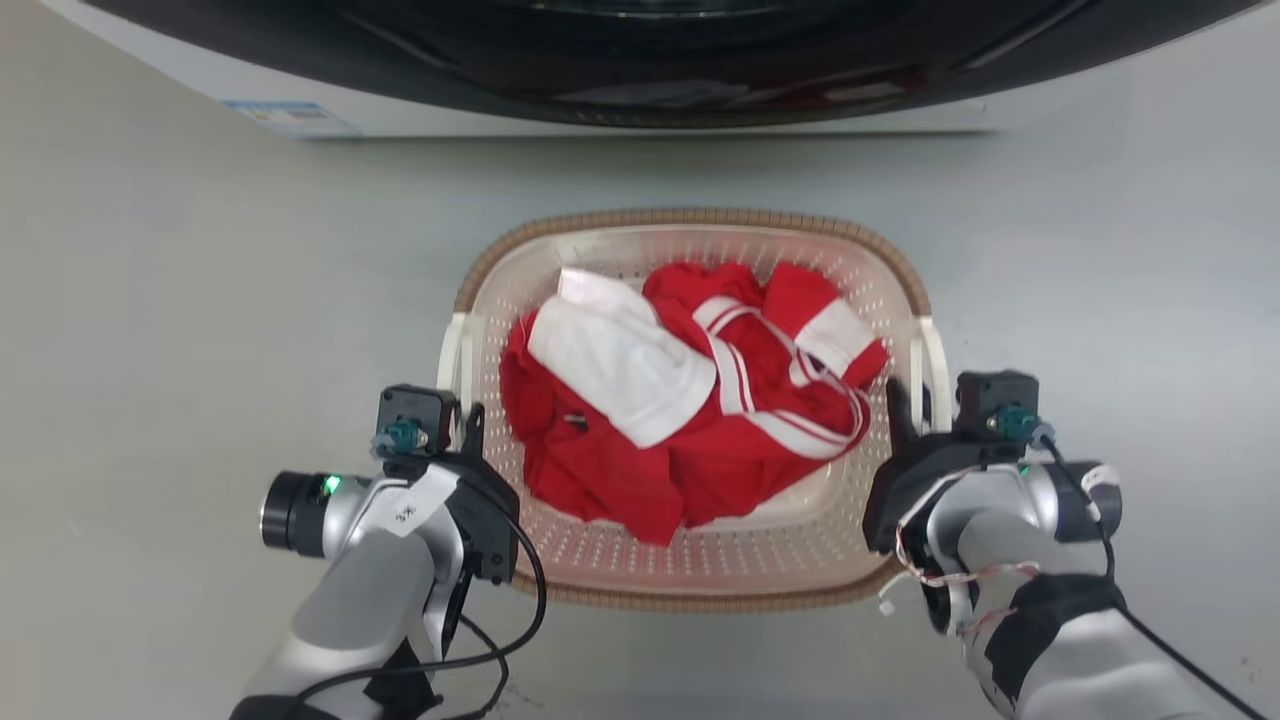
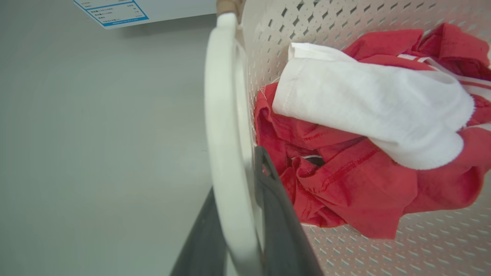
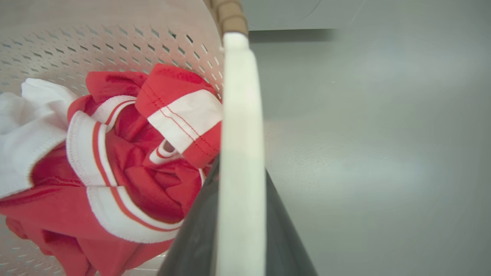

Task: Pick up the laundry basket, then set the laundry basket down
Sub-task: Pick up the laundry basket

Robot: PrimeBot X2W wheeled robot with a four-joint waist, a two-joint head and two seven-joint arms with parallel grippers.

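The laundry basket (image 1: 690,217), cream perforated plastic with a brown woven-look rim, sits between my two arms on the grey floor side of the head view, holding red and white clothes (image 1: 700,420). My left gripper (image 1: 466,418) is shut on the basket's white left handle (image 1: 452,358); in the left wrist view that handle (image 2: 224,115) runs between the two dark fingers of the left gripper (image 2: 236,180). My right gripper (image 1: 905,400) is shut on the right handle (image 1: 938,358), and the right wrist view shows this handle (image 3: 241,107) clamped in the right gripper (image 3: 241,174). Whether the basket rests on the floor I cannot tell.
A washing machine (image 1: 640,60) with a dark door stands directly beyond the basket, a blue-edged label (image 1: 290,116) on its white front. Bare grey floor (image 1: 200,320) lies on both sides of the basket. A black cable (image 1: 520,620) loops by my left forearm.
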